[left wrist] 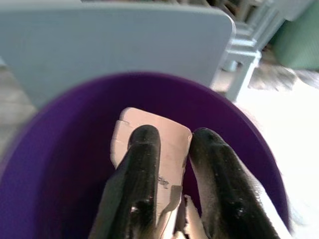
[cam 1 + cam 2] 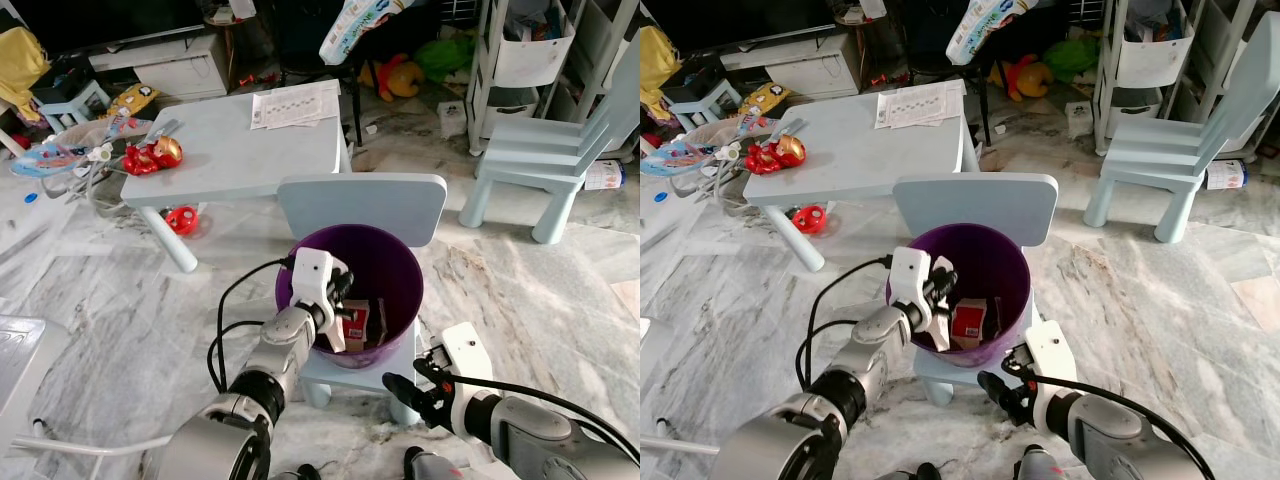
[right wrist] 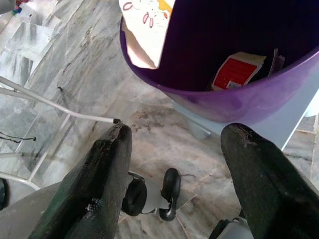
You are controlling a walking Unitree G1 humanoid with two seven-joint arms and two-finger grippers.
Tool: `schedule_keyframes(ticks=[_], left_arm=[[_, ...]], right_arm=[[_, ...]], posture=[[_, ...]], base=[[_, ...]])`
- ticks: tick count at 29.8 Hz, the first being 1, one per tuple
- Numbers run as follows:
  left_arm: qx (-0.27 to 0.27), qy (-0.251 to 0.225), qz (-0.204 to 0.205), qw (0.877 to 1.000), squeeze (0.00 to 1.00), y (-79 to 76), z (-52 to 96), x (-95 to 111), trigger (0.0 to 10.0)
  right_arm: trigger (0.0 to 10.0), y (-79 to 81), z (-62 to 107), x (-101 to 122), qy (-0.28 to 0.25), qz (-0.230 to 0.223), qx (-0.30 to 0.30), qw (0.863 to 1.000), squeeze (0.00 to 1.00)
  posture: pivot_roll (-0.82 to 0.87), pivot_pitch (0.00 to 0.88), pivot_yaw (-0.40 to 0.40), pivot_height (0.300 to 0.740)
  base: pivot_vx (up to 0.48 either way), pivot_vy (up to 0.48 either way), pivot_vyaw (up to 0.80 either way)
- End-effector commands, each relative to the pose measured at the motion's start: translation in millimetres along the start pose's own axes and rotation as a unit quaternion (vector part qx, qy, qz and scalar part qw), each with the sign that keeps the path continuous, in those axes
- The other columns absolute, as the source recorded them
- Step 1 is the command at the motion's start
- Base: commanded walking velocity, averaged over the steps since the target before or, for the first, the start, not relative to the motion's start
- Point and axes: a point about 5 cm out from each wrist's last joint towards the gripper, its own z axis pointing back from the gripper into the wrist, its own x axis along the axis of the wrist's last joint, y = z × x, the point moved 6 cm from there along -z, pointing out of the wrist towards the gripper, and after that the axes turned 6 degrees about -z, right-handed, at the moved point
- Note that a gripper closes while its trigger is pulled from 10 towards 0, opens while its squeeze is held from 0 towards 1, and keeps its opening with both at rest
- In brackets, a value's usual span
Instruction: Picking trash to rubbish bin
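Left gripper (image 2: 338,318): over the near rim of the purple bin (image 2: 400,262), fingers (image 1: 142,169) clamped on a pale, creased scrap of paper trash (image 1: 172,142) held inside the bin's mouth; the right wrist view shows printed pink shapes on that scrap. Right gripper (image 2: 398,388): raised, beside the bin, fingers spread apart, holding nothing. Bin: round, stands on the seat of a light-blue child's chair (image 2: 362,200). Contents: a red-and-white carton (image 2: 355,325), a dark wrapper beside it. Head views add a light-blue table (image 2: 235,145) carrying a paper sheet (image 2: 295,104) and a red toy (image 2: 153,155), plus a second chair (image 2: 548,165) on the marble floor (image 2: 120,290).
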Motion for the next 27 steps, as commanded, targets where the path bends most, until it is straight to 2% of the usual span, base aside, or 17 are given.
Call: schedule_keyframes(ticks=[1,11,15,20,22,23,24,26,27], left_arm=[[0.009,-0.002,0.002,1.000,1.00,-5.5,-2.6,2,10.0],[0.015,-0.014,0.004,1.000,1.00,-6.1,-5.5,10,10.0],[0.019,-0.033,0.012,0.999,1.00,1.3,-5.4,19,10.0],[0.045,-0.083,-0.003,0.996,1.00,27.5,0.3,37,10.0],[0.088,-0.117,-0.018,0.989,1.00,55.1,9.3,50,10.0],[0.088,-0.117,-0.018,0.989,1.00,55.1,9.3,50,10.0],[0.110,-0.138,-0.029,0.984,1.00,69.5,16.1,58,10.0],[0.119,-0.149,-0.031,0.981,1.00,75.6,19.5,62,10.0],[0.135,-0.166,-0.045,0.976,1.00,84.2,25.3,69,10.0]], right_arm=[[10.0,6.5,1.4,5,-0.007,0.004,0.007,1.000,0.00],[10.0,5.9,-2.7,11,-0.009,0.012,0.006,1.000,0.00],[10.0,8.3,-8.8,18,-0.021,0.017,0.010,1.000,0.00],[10.0,10.2,-26.1,44,-0.070,0.048,0.006,0.996,0.00],[10.0,8.1,-38.0,66,-0.105,0.066,-0.006,0.992,0.00],[10.0,8.1,-38.0,66,-0.105,0.066,-0.006,0.992,0.00],[10.0,6.2,-42.7,83,-0.134,0.080,-0.020,0.987,0.00],[10.0,4.9,-43.9,94,-0.156,0.090,-0.029,0.983,0.00],[10.0,1.7,-46.6,107,-0.179,0.087,-0.042,0.979,0.00]], posture=[[-0.41,0.167,0.192,0.740],[-0.40,0.151,0.189,0.740],[-0.36,0.139,0.179,0.740],[-0.27,0.112,0.146,0.740],[-0.22,0.093,0.126,0.740],[-0.22,0.093,0.126,0.740],[-0.20,0.084,0.115,0.740],[-0.20,0.084,0.115,0.740],[-0.18,0.073,0.104,0.740]], base=[[0.000,0.000,0.00],[0.000,0.000,0.00],[0.000,0.000,0.00],[0.000,0.000,0.00],[0.000,0.000,0.00],[0.000,0.000,0.00],[0.000,0.000,0.00],[0.000,0.000,0.00],[0.000,0.000,0.00]])
